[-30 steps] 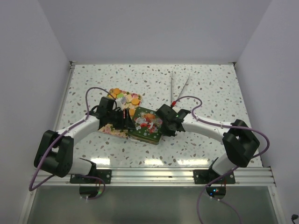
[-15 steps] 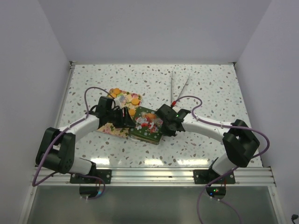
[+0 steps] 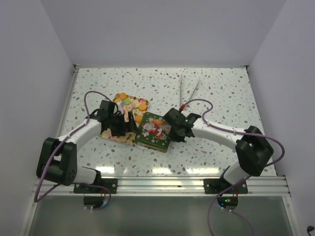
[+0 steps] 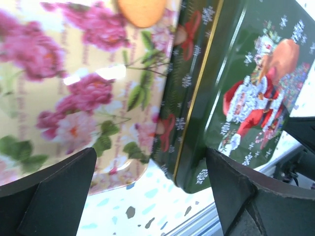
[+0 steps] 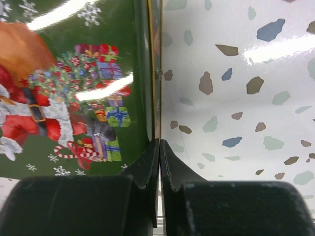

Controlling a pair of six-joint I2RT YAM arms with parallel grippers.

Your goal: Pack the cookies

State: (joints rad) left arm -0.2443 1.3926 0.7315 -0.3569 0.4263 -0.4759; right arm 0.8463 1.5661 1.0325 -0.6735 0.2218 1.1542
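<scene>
Left pincer (image 4: 150, 162): released, both fingers spread wide at the lower corners of the wrist view, with nothing between them
Left pincer position: over the lower right corner of the flowered tray (image 4: 59, 98), where that corner meets the left wall of the green tin (image 4: 211, 98)
Right pincer (image 5: 160, 147): clenched, the two fingers pressed flat together with nothing visible between them
Right pincer position: tips at the right edge of the tin, lid to the left of them and speckled table (image 5: 236, 98) to the right; contact with the edge cannot be told
Cookies (image 3: 142, 105): on the flowered tray, grouped on its upper part in the overhead view; mostly orange, at least one green
Cookies vs left pincer: all lie above and to the right of the pincer in the overhead frame, none between its fingers
Nearest cookie (image 4: 141, 7): orange, cut off by the top edge of the left wrist view, on the tray near its rim beside the tin and well ahead of the fingertips
Cookies vs right pincer: none in the right wrist view; the tin lies between this pincer and the tray
Tin: lid on, printed with a Santa and presents, sitting at the right side of the tray; whether tin and tray touch cannot be told
Orange patch on lid: print, not a cookie
Tongs (image 3: 189, 91): thin metal pair lying on the table in the upper centre of the overhead frame, apart from both pincers
</scene>
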